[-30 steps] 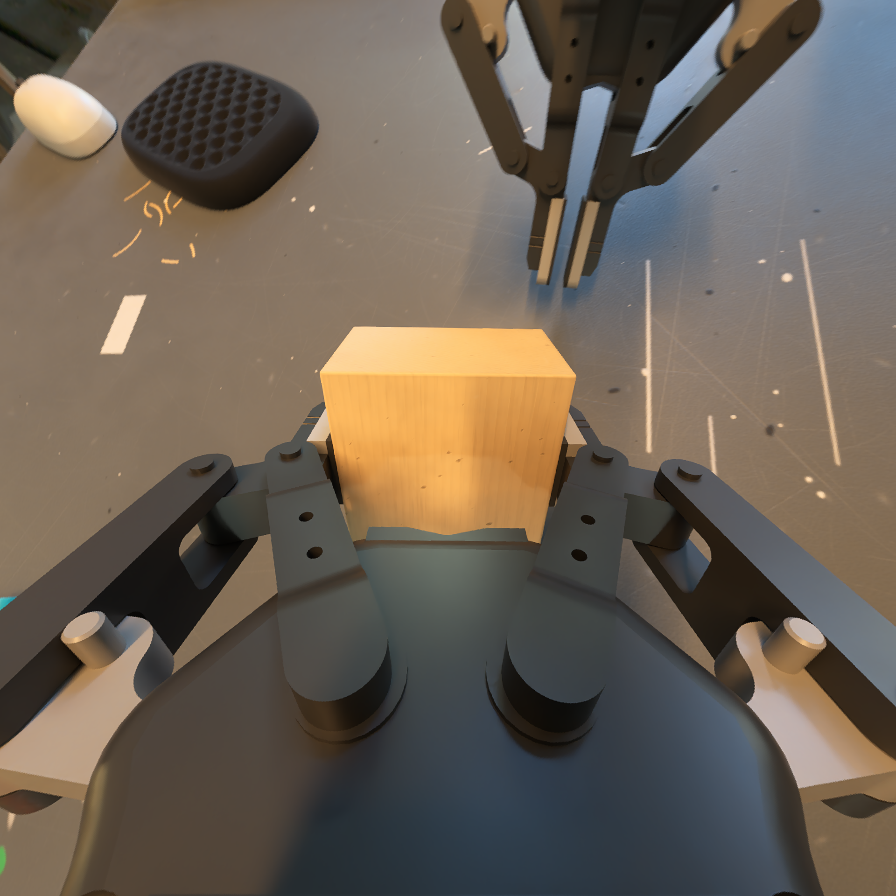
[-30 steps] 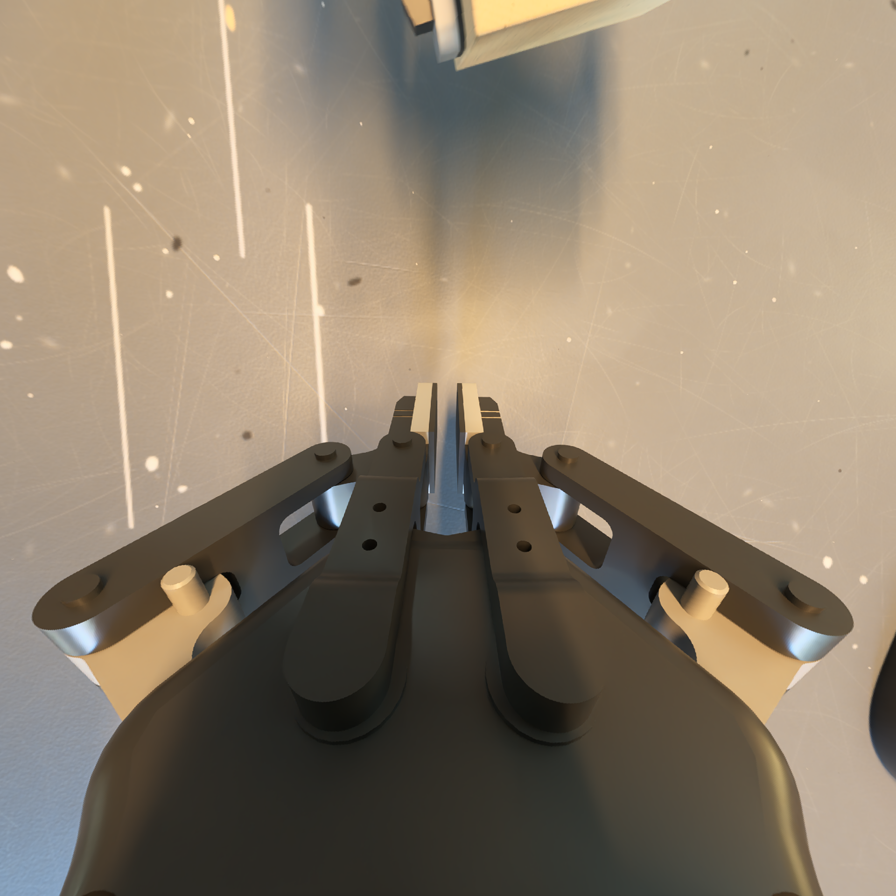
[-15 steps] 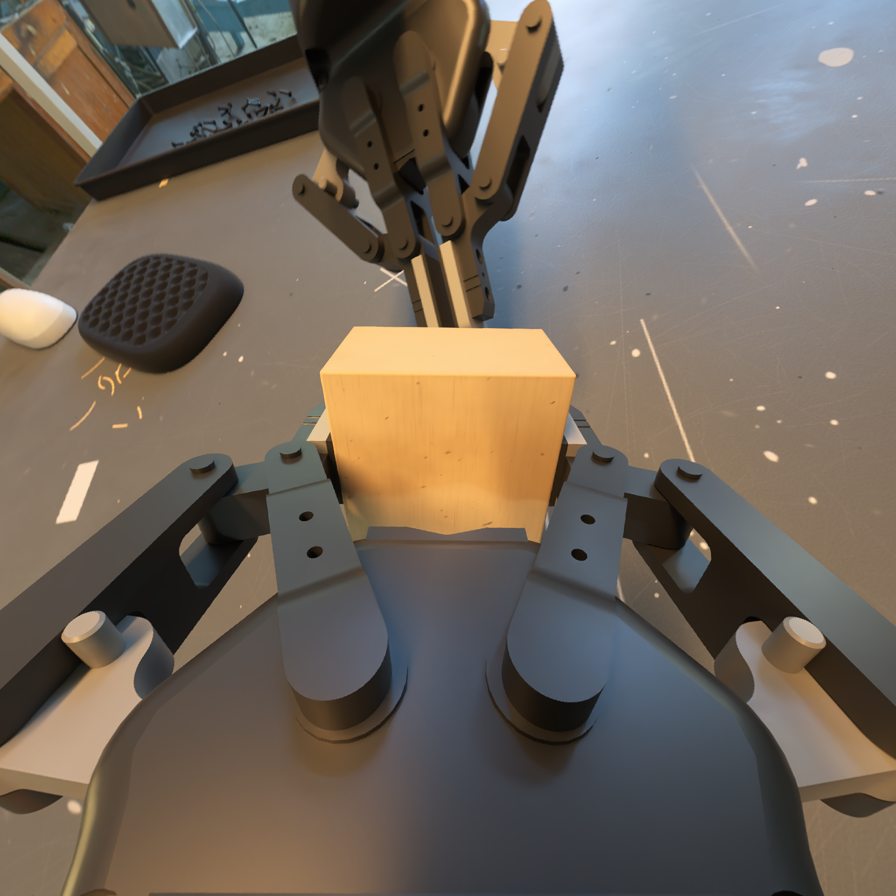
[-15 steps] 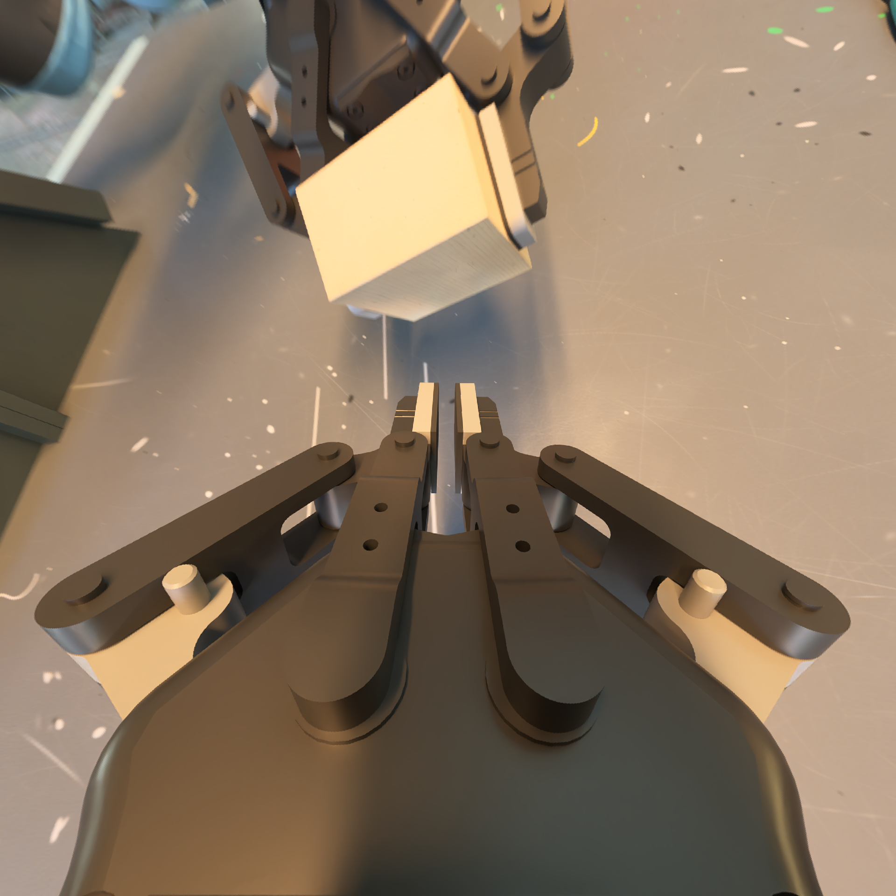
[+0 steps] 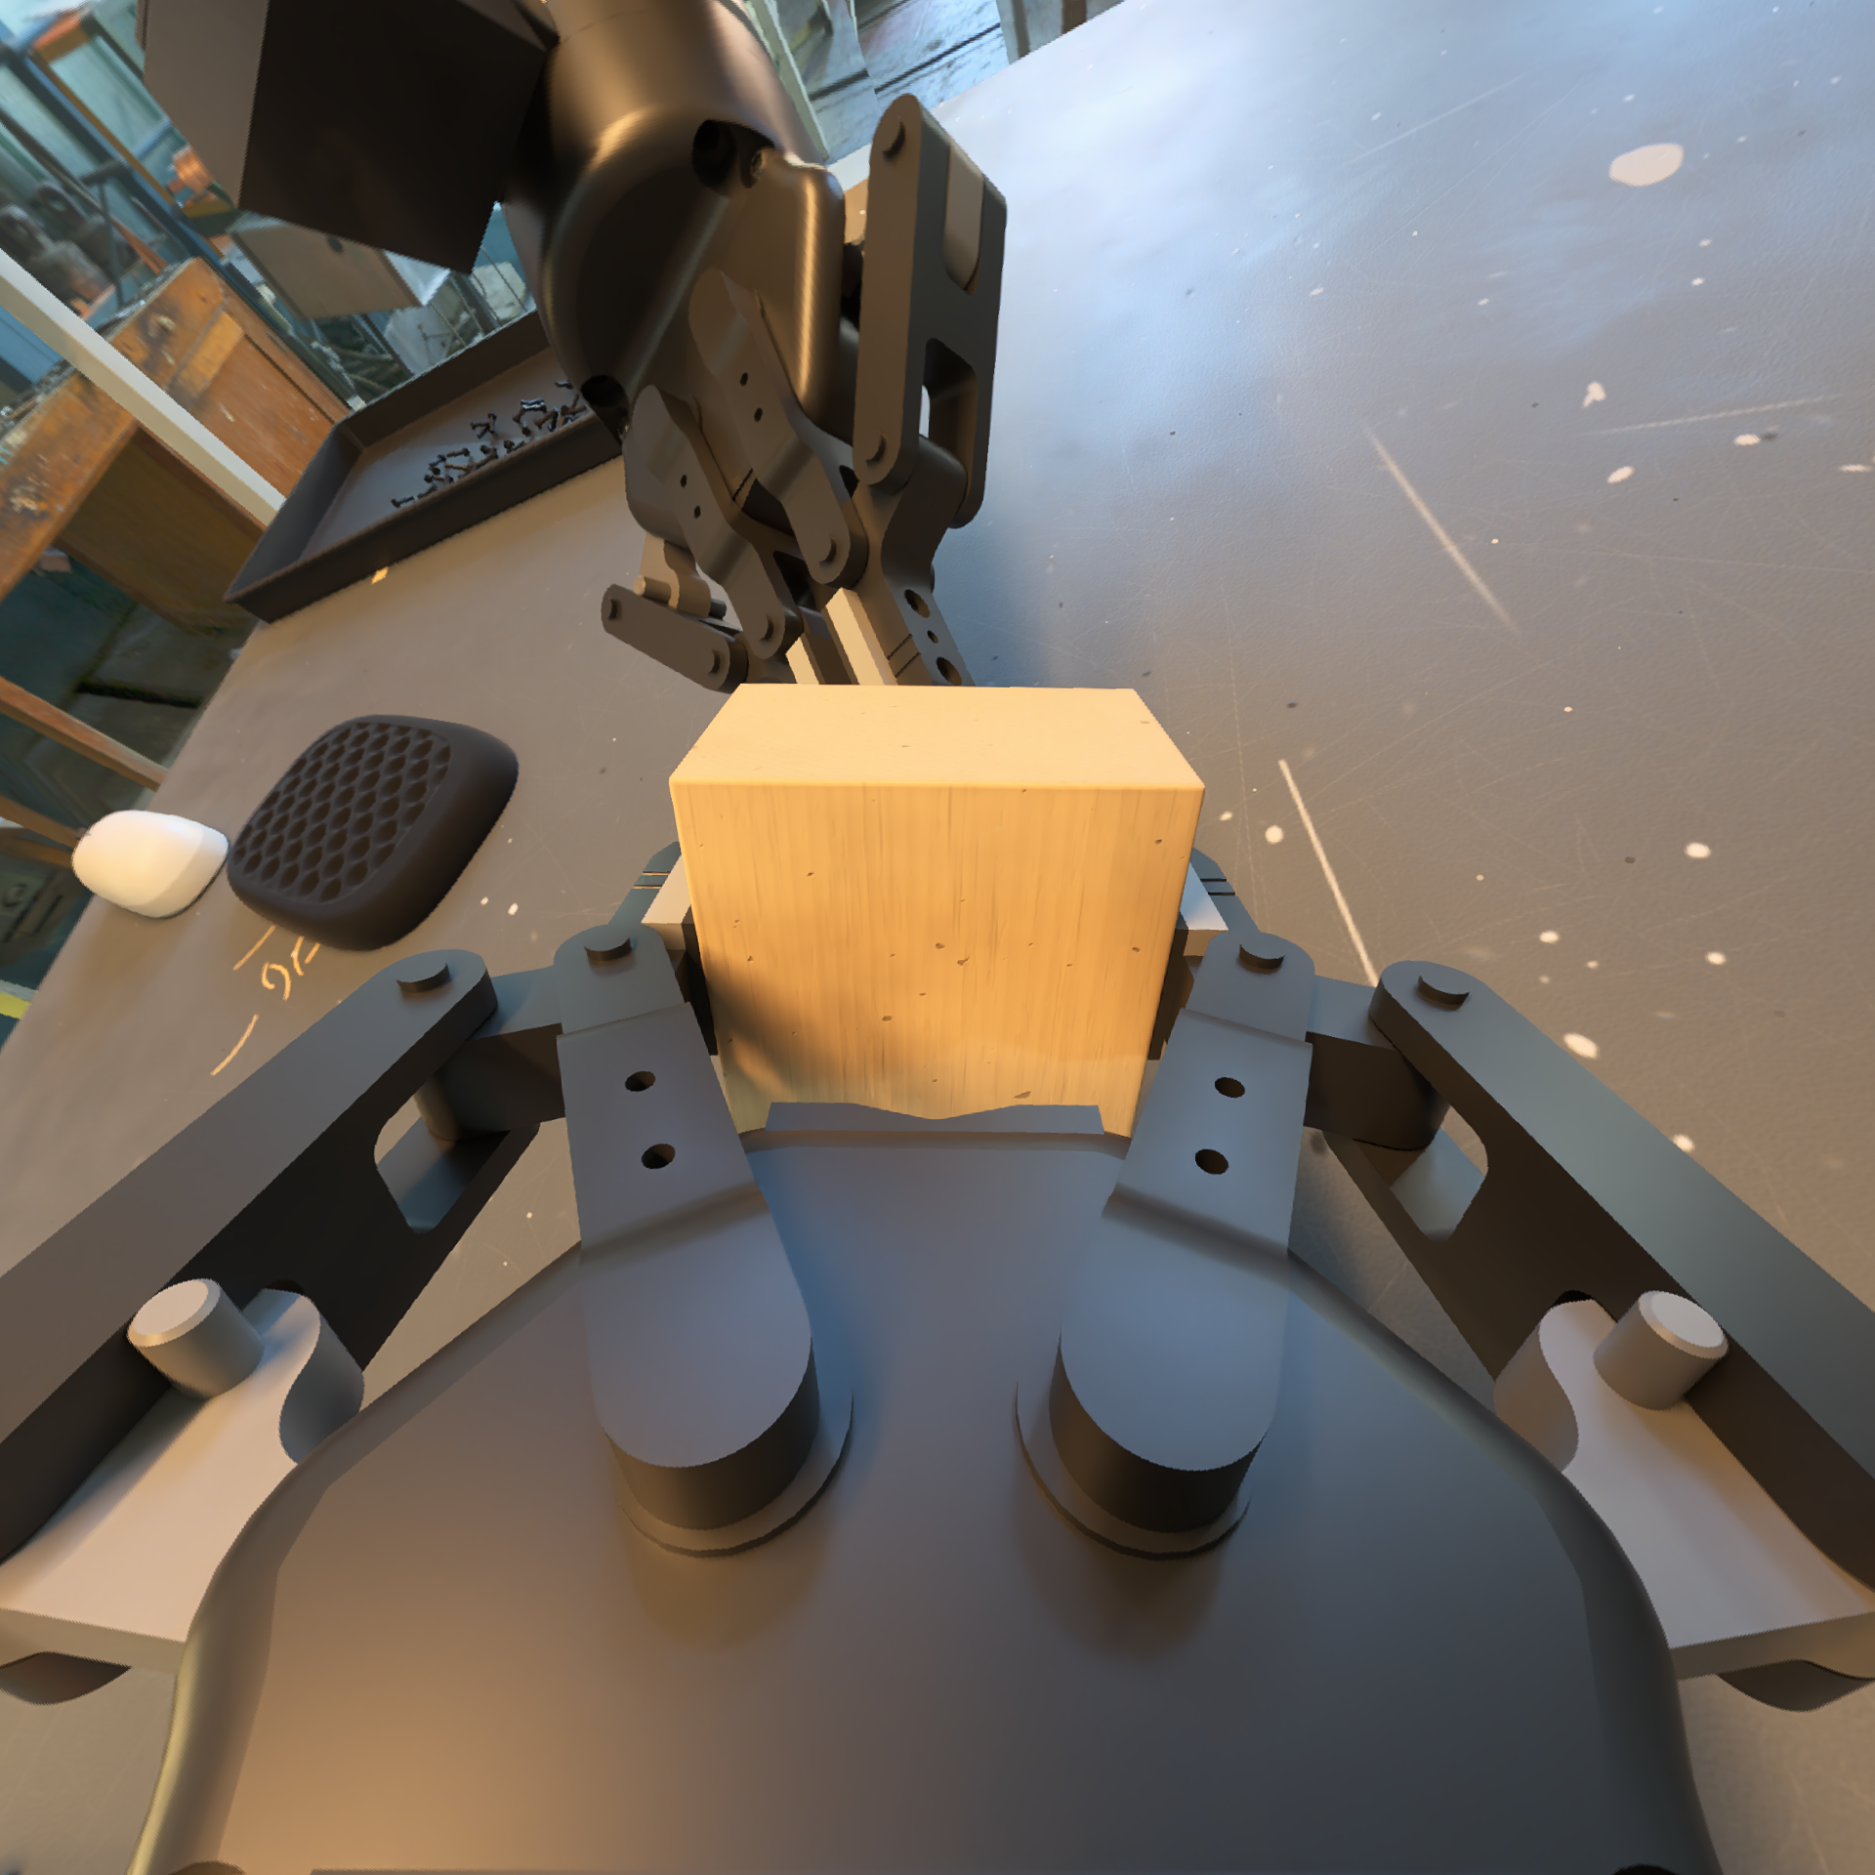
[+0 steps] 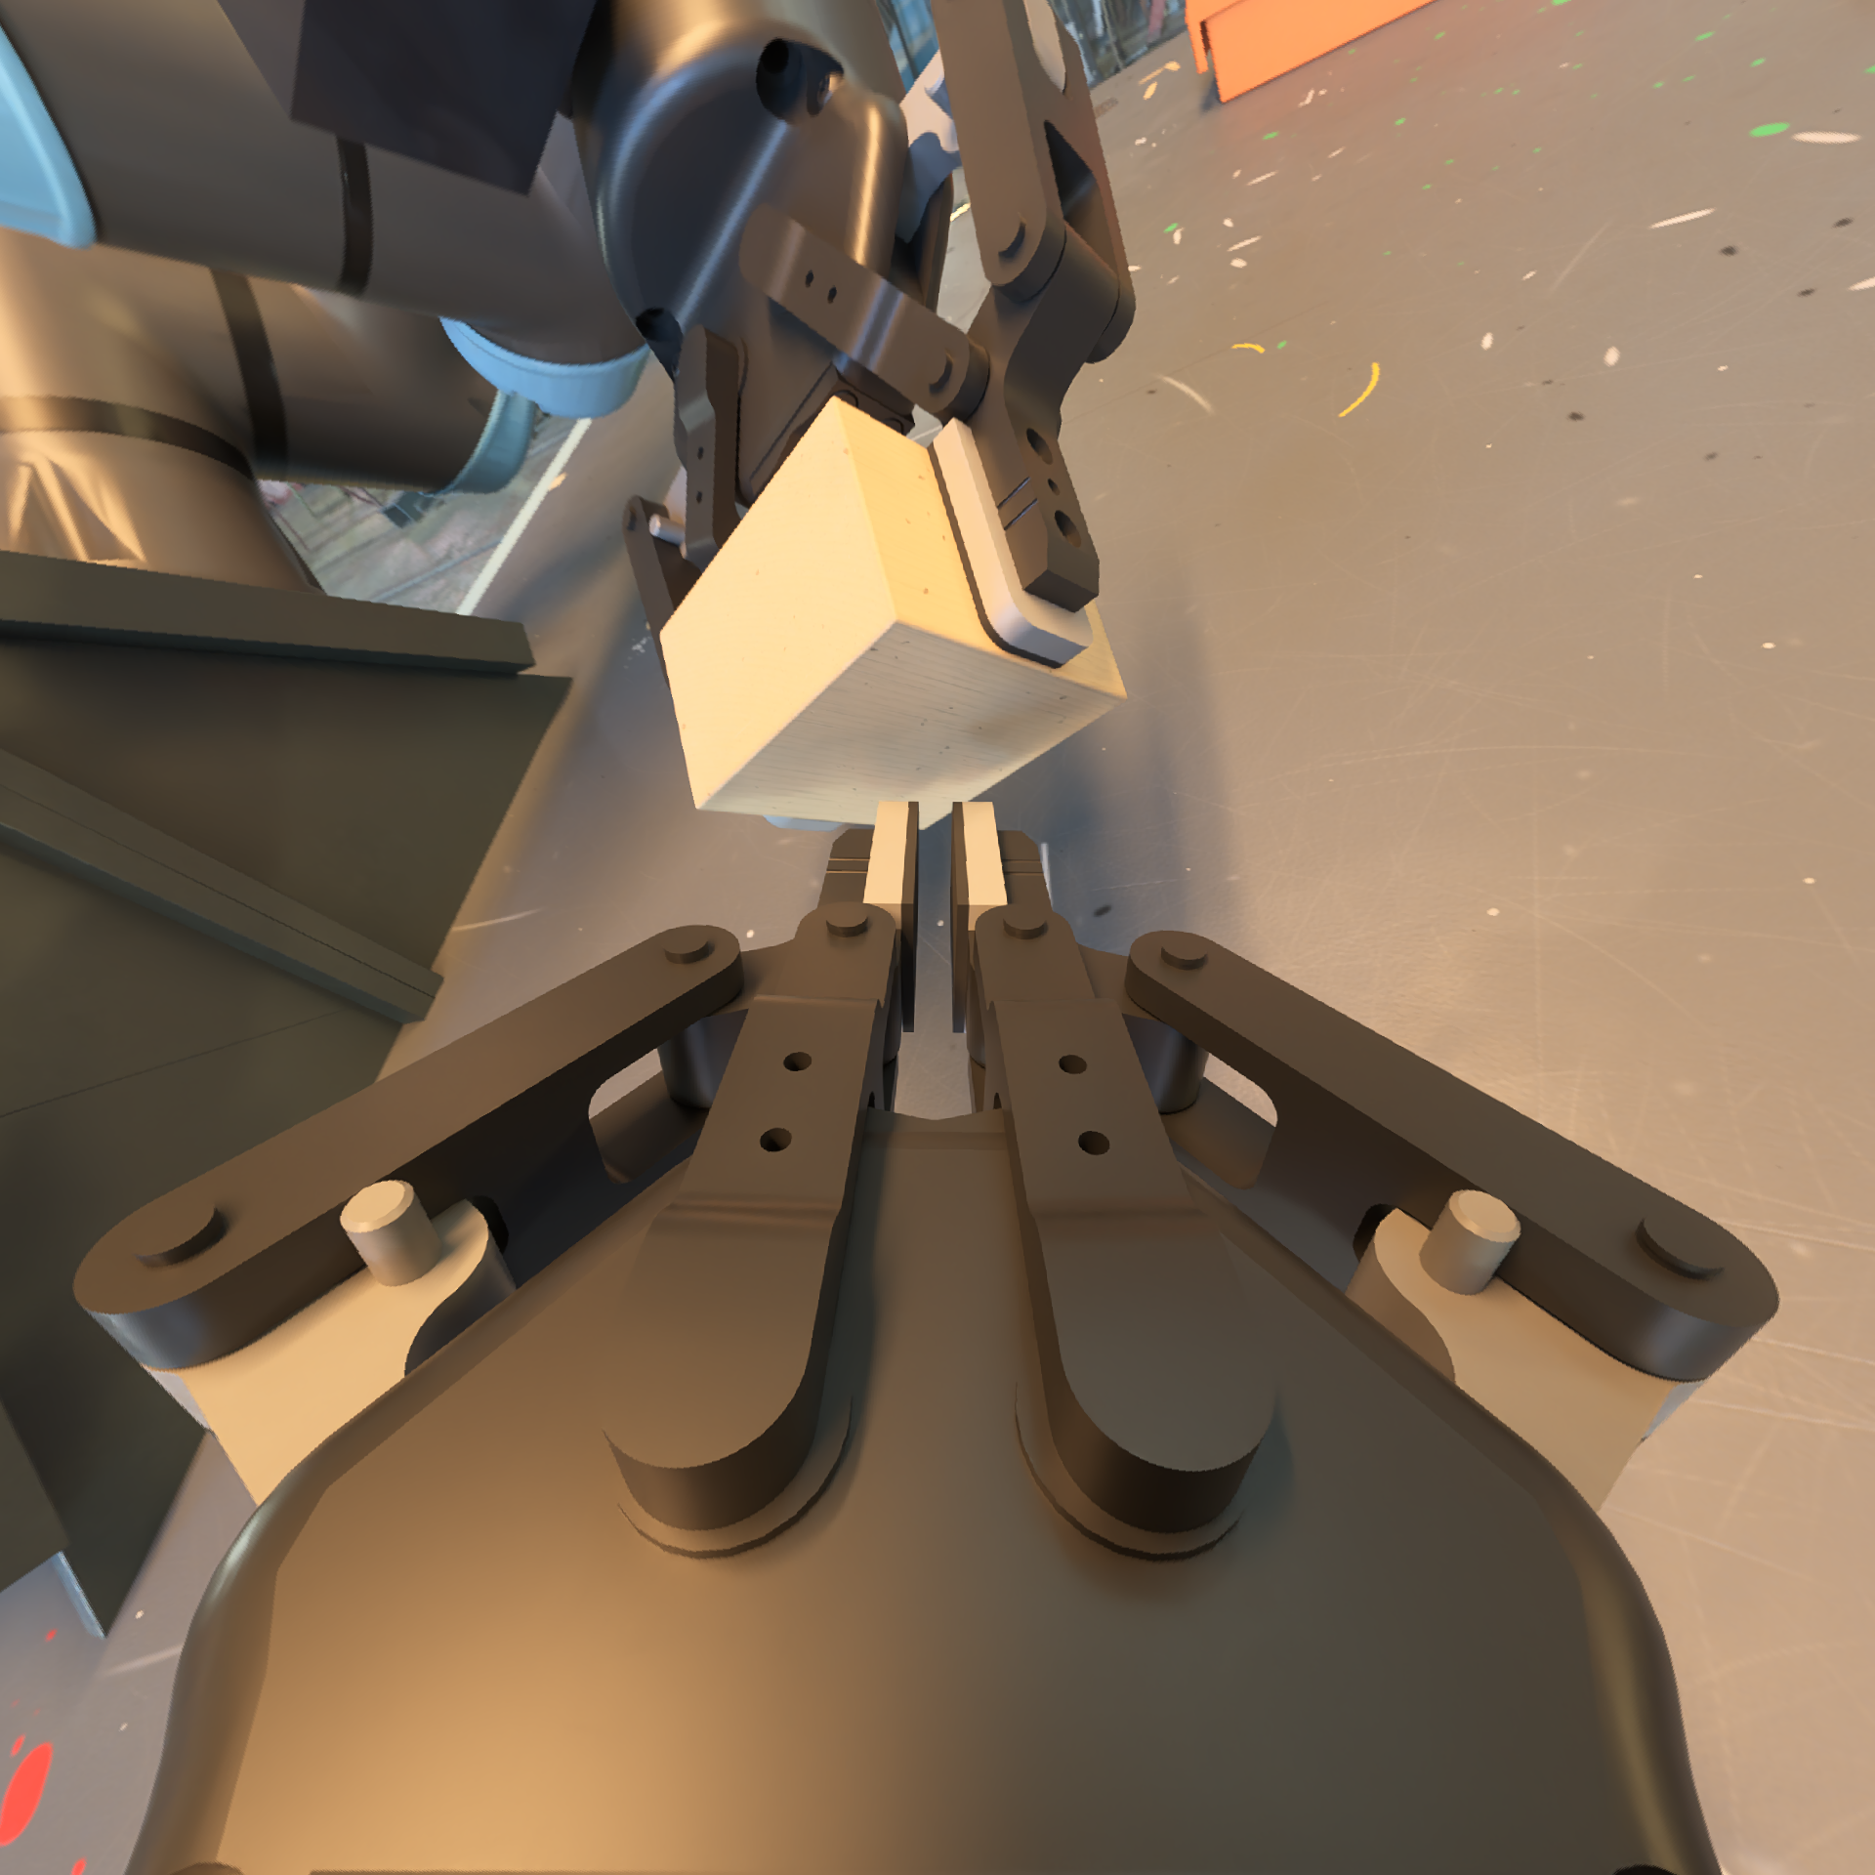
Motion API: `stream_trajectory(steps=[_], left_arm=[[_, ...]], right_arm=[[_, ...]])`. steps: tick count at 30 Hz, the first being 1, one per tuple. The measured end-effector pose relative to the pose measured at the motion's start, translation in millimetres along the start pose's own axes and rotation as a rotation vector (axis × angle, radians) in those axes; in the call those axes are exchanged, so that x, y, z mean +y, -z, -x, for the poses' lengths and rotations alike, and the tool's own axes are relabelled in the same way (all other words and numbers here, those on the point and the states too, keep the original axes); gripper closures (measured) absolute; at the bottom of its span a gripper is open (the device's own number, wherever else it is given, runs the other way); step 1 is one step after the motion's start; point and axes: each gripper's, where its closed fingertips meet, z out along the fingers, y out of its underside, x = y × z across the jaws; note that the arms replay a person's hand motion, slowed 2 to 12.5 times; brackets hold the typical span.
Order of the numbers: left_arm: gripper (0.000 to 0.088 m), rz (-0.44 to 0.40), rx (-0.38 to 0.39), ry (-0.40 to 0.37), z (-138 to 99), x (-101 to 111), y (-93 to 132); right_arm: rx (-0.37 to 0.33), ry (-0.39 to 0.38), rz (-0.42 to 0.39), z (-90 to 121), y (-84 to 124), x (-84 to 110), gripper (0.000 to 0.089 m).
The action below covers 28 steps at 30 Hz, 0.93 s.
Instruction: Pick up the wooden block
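Note:
The wooden block (image 5: 933, 893) is a pale cube held between the fingers of my left gripper (image 5: 933, 903), which is shut on its two sides and holds it above the grey table. In the right wrist view the block (image 6: 862, 649) hangs tilted in the left gripper (image 6: 873, 568), clear of the table. My right gripper (image 6: 934, 852) is shut and empty, its pads nearly touching, just below and in front of the block. It also shows in the left wrist view (image 5: 862, 649), right behind the block, fingertips hidden by it.
A black honeycomb pad (image 5: 370, 827) and a white rounded object (image 5: 147, 860) lie at the left of the table. A dark tray (image 5: 426, 487) with several small screws sits at the far left. An orange box (image 6: 1309, 41) stands far off. The left arm's base (image 6: 203, 710) stands to the left.
My left gripper has lifted the block higher off the table and tilted. The right gripper has also risen and come closer to the block, staying shut.

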Motion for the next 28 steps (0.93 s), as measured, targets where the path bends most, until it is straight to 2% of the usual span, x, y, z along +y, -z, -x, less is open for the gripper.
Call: stream_trajectory(steps=[7, 17, 22, 28], left_arm=[[0.0274, 0.01, -0.019, -0.065, -5, -3, -3], [0.0274, -0.008, -0.059, -0.119, -6, -10, -4], [0.0274, 0.012, -0.072, -0.129, -5, -7, -4], [0.0274, -0.004, -0.08, -0.126, -4, -9, -4]], right_arm=[[-0.058, -0.043, -0.03, 8, 0, -2.5, 0.0835], [-0.075, -0.065, -0.044, 10, -1, -1.5, 0.0835], [-0.088, -0.08, -0.059, 11, 0, -2.2, 0.0834], [-0.106, -0.097, -0.075, 12, 0, -2.9, 0.0834]])
